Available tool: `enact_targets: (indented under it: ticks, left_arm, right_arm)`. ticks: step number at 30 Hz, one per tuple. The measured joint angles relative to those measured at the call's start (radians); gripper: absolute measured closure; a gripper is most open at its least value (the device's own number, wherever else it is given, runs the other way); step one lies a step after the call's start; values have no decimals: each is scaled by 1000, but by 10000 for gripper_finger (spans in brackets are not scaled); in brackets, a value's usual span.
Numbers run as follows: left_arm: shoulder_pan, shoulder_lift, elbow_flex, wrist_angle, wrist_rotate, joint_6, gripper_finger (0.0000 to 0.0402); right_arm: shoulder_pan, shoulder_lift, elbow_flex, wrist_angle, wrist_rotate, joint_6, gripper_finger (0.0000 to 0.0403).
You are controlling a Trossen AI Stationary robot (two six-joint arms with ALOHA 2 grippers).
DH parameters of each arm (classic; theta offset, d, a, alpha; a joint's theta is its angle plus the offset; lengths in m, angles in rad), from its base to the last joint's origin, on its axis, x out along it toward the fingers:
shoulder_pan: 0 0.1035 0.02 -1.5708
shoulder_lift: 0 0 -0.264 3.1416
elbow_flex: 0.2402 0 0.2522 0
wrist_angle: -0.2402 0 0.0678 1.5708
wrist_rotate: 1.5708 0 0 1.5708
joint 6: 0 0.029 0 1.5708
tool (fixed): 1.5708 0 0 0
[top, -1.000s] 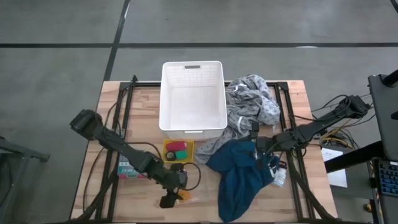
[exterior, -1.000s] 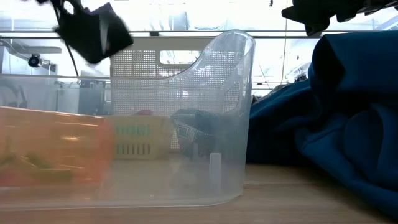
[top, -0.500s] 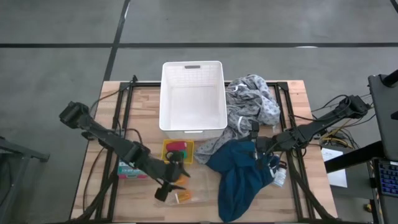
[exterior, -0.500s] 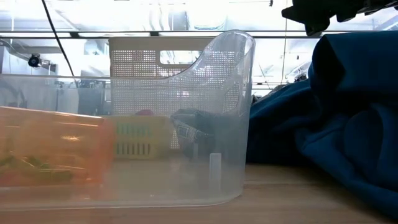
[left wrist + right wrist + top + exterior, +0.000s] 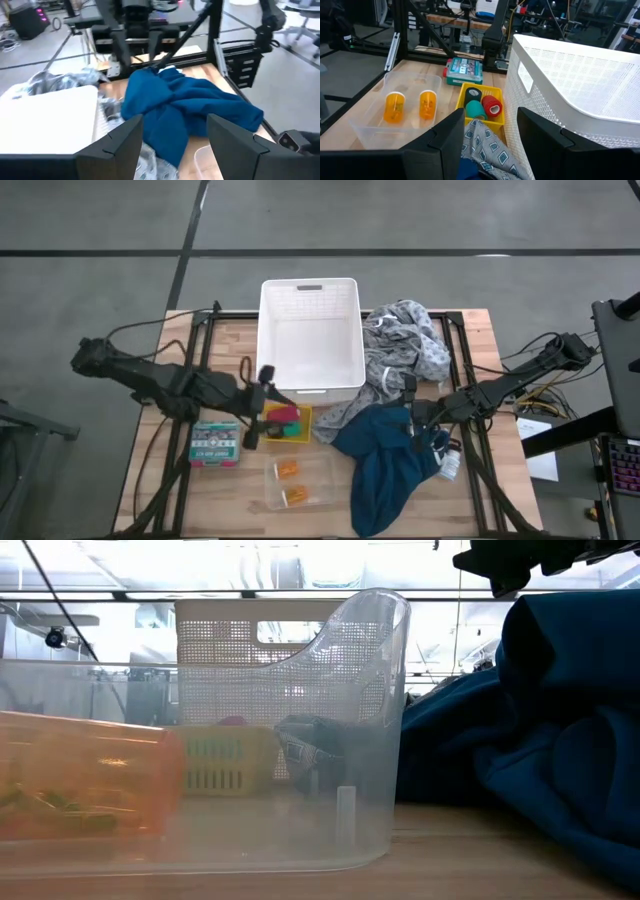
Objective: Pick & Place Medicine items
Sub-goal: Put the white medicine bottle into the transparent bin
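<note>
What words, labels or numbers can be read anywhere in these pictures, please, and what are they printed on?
None can be read.
Green box: printing on its top face, too blurred to read.
Two orange pill bottles in the clear tray: no legible label.
White basket, yellow bin with its rolls: no lettering shows.

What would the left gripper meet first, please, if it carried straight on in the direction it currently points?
Probably the teal-blue cloth: the open left gripper looks straight at it, the white basket lying off to one side. Depth is hard to judge.
</note>
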Motion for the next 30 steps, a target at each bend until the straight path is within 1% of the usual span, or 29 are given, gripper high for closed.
enact_targets:
  ticks: [4,12,16,19,22,26,30]
  left_arm:
    - [13,-100,-76,-3,-4,-17,176]
    - [10,-324,-239,44,2,-13,176]
    - [10,-420,-308,81,62,47,176]
    - [10,-480,-340,106,76,75,176]
    - [10,-513,-370,125,73,101,176]
    - [11,-522,-385,200,53,135,176]
    - [12,-520,-388,194,51,137,176]
  right_arm:
    - [0,0,0,0,0,0,222]
    - [0,0,0,0,0,0,224]
    - [0,0,0,0,0,0,223]
    - [0,0,0,0,0,0,225]
    - [0,0,0,0,0,0,225]
    - [0,0,0,0,0,0,222]
    - [0,0,0,0,0,0,225]
